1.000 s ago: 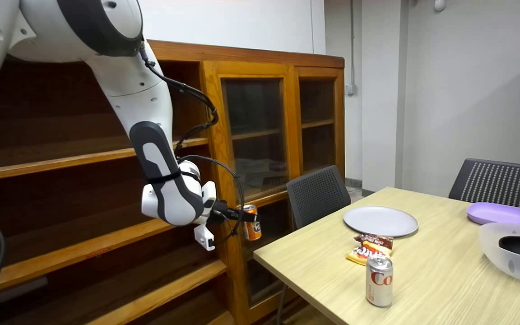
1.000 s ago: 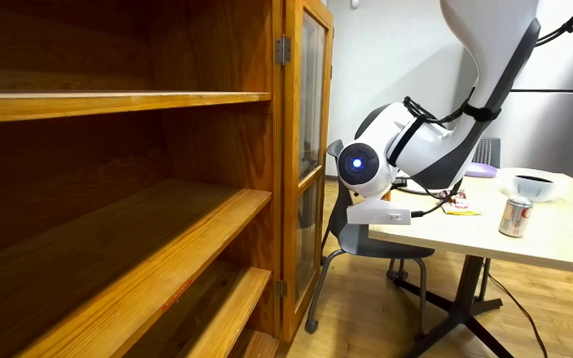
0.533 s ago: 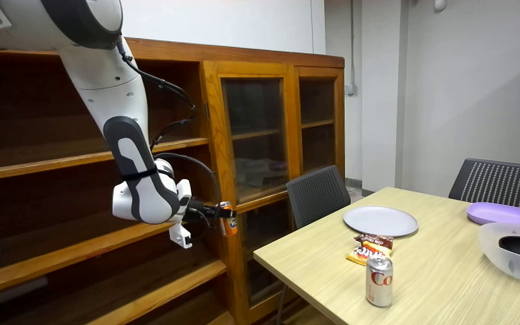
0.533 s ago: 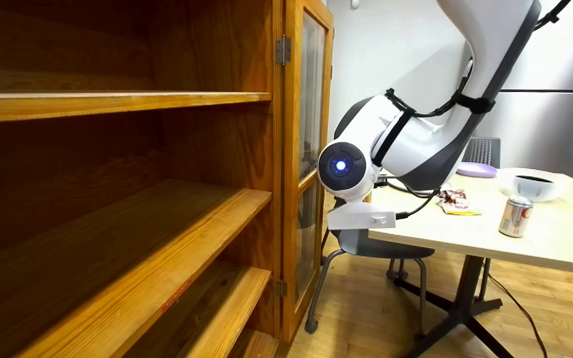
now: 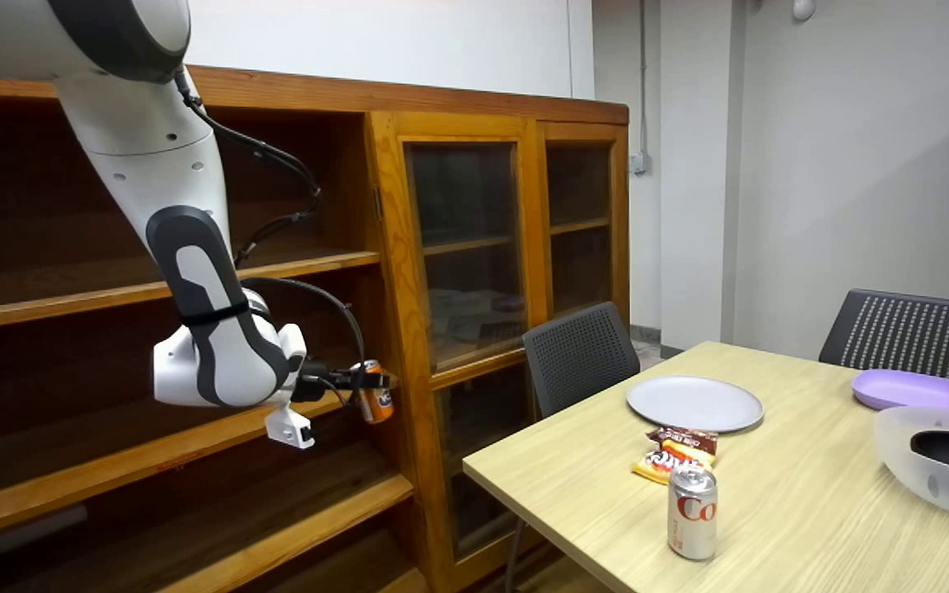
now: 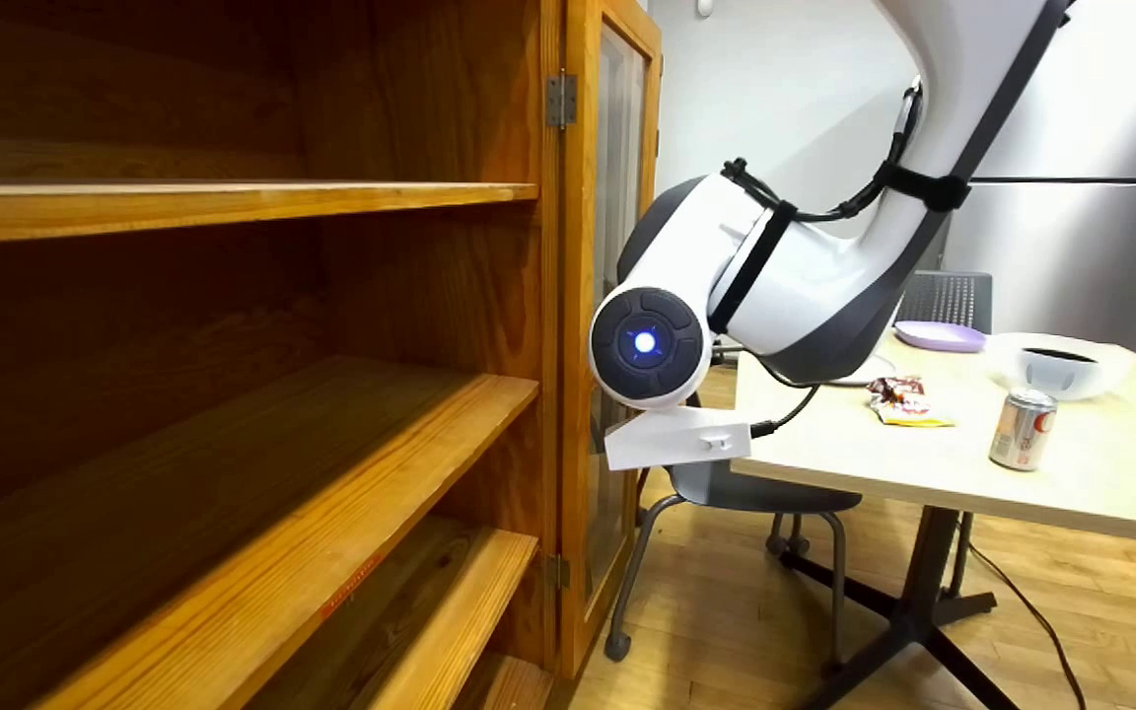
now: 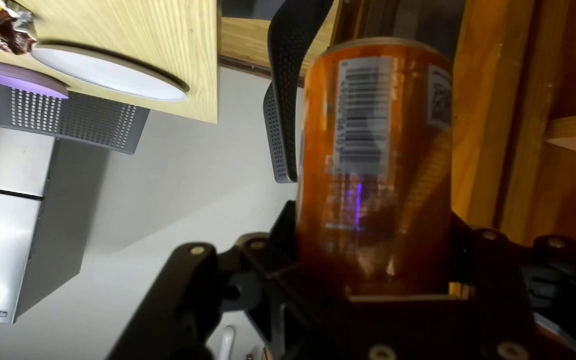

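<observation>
1 black 2-fingered gripper [image 7: 374,235]: clasping, in mid-air, 1 orange cylindrical metal drinks can [image 5: 376,405], slightly tilted between the fingers; its barcode shows in the wrist view.
1 brown wooden cabinet [image 5: 399,247] with shelves and glazed doors: behind the gripper in an exterior view.
1 pale wood-grain tabletop [image 5: 796,478]: well apart from the gripper.
Thereon, nearer the gripper: 1 flat round pale-grey plate [image 5: 695,402]; 1 brown snack packet [image 5: 684,437] and 1 yellow snack packet [image 5: 662,464], close together; 1 upright silver metal can with red lettering [image 5: 693,523].
Farther from the gripper: 1 shallow lilac dish [image 5: 918,389]; 1 frosted translucent bowl [image 5: 907,471], dark inside.
</observation>
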`<state>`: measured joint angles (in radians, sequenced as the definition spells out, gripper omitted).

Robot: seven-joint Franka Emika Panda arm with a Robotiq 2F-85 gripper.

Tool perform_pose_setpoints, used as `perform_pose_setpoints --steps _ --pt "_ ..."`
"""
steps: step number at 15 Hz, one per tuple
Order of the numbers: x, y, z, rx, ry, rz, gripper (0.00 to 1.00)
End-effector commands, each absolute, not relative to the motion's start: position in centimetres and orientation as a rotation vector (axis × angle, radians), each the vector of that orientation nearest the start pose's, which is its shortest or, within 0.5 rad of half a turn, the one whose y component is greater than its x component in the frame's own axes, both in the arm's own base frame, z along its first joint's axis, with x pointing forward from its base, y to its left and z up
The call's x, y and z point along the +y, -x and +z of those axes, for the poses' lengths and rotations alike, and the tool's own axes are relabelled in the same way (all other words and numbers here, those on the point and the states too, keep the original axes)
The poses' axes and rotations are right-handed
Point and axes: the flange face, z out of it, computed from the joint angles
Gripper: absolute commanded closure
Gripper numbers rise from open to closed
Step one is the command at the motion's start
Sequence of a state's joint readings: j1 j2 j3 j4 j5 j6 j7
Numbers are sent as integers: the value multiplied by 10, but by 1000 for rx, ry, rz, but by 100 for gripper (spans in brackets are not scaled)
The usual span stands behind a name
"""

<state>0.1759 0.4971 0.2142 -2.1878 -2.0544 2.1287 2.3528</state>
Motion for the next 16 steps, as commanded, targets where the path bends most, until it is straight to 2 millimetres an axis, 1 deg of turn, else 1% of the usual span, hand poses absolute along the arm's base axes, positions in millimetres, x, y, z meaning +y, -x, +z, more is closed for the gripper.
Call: perform_pose_setpoints --steps 1,11,16 --pt "197 -502 175 218 2956 -1999 64" --pt "283 -476 194 -2 2799 -2015 64" --pt "315 -464 200 -122 2720 -1998 64"
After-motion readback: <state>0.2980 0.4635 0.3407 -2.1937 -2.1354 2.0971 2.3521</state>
